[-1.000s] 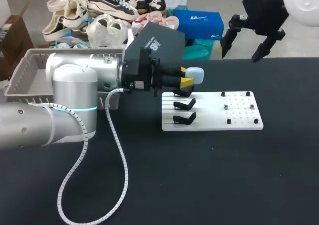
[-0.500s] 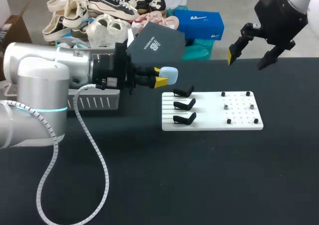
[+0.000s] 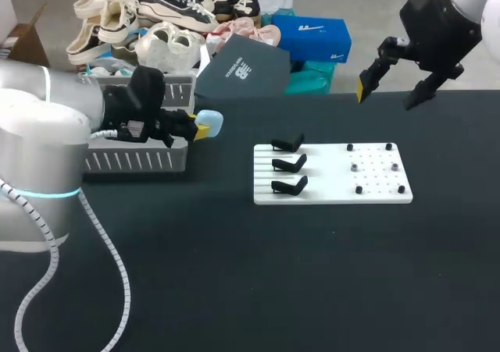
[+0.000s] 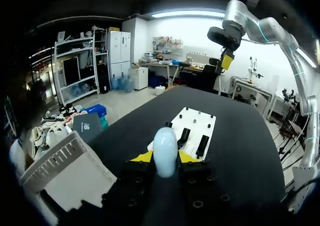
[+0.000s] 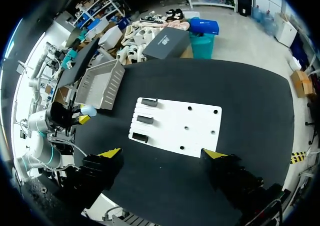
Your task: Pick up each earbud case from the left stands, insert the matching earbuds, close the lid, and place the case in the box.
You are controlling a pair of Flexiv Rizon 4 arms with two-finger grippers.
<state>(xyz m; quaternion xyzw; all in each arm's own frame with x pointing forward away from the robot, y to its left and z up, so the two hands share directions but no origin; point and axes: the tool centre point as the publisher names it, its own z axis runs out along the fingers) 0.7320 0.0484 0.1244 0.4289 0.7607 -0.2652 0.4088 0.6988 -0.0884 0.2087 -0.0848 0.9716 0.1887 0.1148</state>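
Left end effector (image 3: 199, 128) was clamped on pale-blue earbud case (image 3: 210, 120), w/ the basket (image 3: 133, 161) just beside it, prob. lined up for drop-in. Right end effector (image 3: 388, 94) hung wide open and empty, well apart from the white stand board (image 3: 332, 182), out of the way.

Left gripper (image 3: 202, 127) holds the pale blue earbud case (image 3: 212, 119) beside the grey box (image 3: 133, 161).

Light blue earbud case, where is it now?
In the head view the light blue earbud case is at the left, held by the left gripper beside the grey slatted basket, apart from the white stand board.
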